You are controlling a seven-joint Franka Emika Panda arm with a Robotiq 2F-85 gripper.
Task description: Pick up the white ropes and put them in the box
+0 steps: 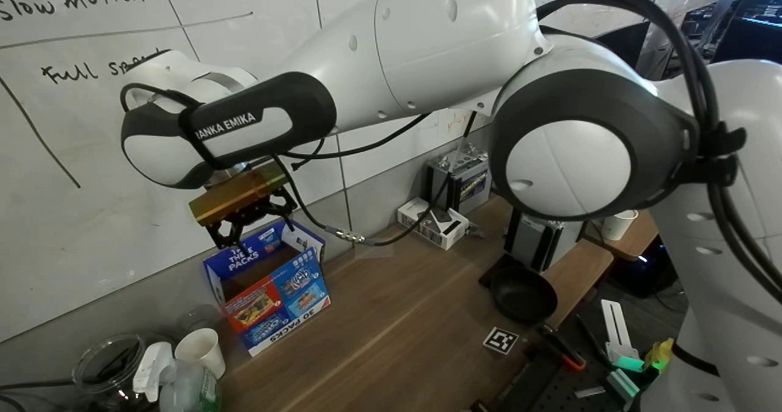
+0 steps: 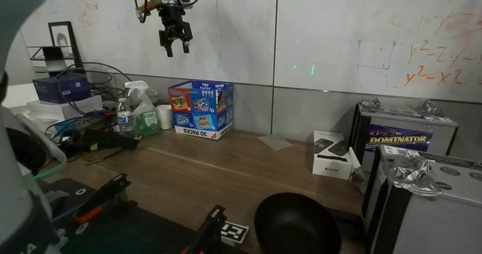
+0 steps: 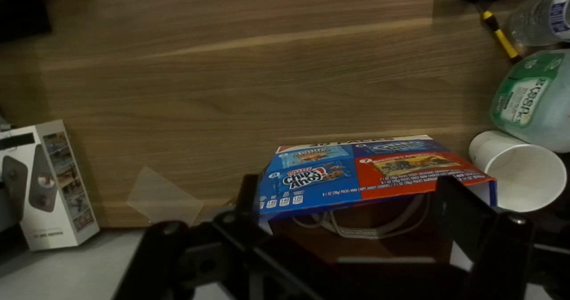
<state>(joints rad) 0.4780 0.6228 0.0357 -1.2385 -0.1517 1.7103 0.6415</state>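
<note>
Find the box [image 2: 199, 109] on the table [image 2: 203, 163], open top upward, just beside the wall [image 2: 250, 112]; cannot tell whether touching it. To its right in an exterior view, have a broad stretch of bare wood running past a flat sheet [image 2: 275, 142] as far as the carton [image 2: 333, 163], and more bare wood in front. On its left there, meet a tighter edge: crowded by the cup [image 2: 165, 117] (cannot tell whether touching), then by the spray bottle [image 2: 147, 112] and the water bottle [image 2: 125, 120]. Near the table's outer edge in an exterior view, see the pan [image 1: 523, 296] and the tag [image 1: 501, 340], both well apart from the box. Overhead, see the gripper [image 2: 177, 52] pointing down, well above the box's rim, with open air around its tips. In the wrist view, read the fingers [image 3: 247, 197] as spread wide apart, one toward each end of the box's opening. Inside the box, between the fingers in that view but well below and apart from them, make out the ropes [image 3: 361, 233] in loose pale loops. Cannot trace every loop past the box's front and the dark gripper, nor tell how many ropes. In both exterior views, lose the ropes behind the box's walls.
</note>
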